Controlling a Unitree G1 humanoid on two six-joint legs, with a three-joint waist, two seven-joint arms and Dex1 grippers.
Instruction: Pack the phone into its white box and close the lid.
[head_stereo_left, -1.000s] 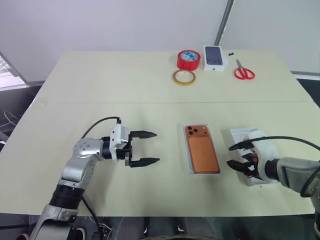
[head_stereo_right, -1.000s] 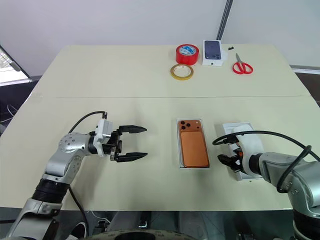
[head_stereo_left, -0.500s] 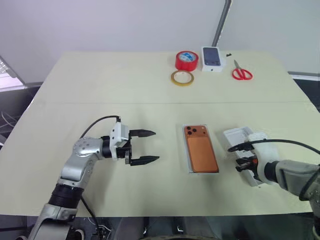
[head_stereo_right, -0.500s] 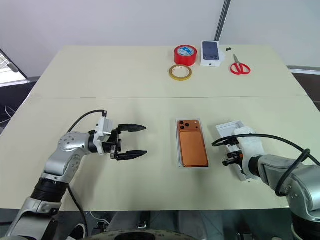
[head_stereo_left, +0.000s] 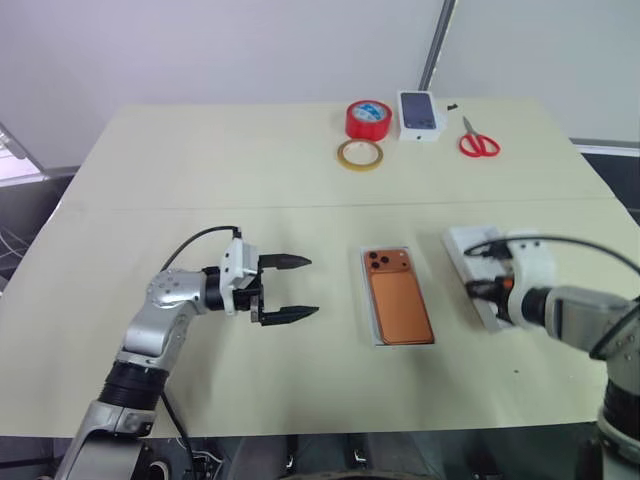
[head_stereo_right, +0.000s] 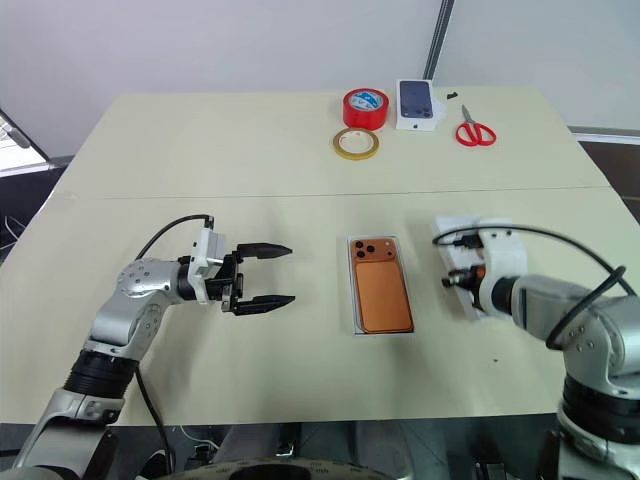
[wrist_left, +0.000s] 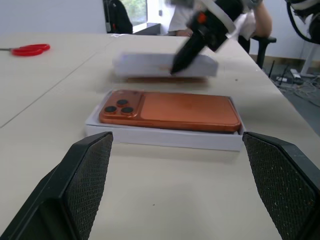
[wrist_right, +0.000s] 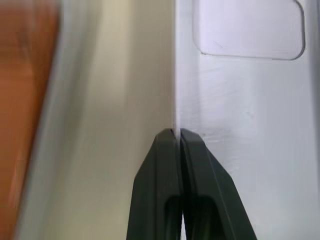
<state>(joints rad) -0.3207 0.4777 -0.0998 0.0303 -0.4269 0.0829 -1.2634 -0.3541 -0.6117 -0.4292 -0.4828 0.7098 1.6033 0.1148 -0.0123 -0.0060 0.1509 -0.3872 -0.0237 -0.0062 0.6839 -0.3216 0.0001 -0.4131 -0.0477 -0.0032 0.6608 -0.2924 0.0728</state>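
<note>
The copper-orange phone (head_stereo_left: 398, 298) lies back up inside the shallow white box (wrist_left: 165, 137) at the middle of the table. To its right, the white lid (head_stereo_left: 466, 248) is held open side up, lifted off the table. My right gripper (head_stereo_left: 484, 291) is shut on the lid's thin side wall; in the right wrist view the two fingers (wrist_right: 167, 165) pinch that edge. A rounded recess shows inside the lid (wrist_right: 250, 90). My left gripper (head_stereo_left: 312, 287) hovers open to the left of the box, pointing at it, holding nothing.
At the table's far edge stand a red tape roll (head_stereo_left: 368, 119), a yellowish tape ring (head_stereo_left: 360, 154), a small white box printed with a phone picture (head_stereo_left: 419, 114) and red-handled scissors (head_stereo_left: 478, 143). A person sits beyond the table in the left wrist view.
My right gripper has shut on the lid's wall and moved up and farther away with it, turning the lid a little. The left gripper has stayed where it was.
</note>
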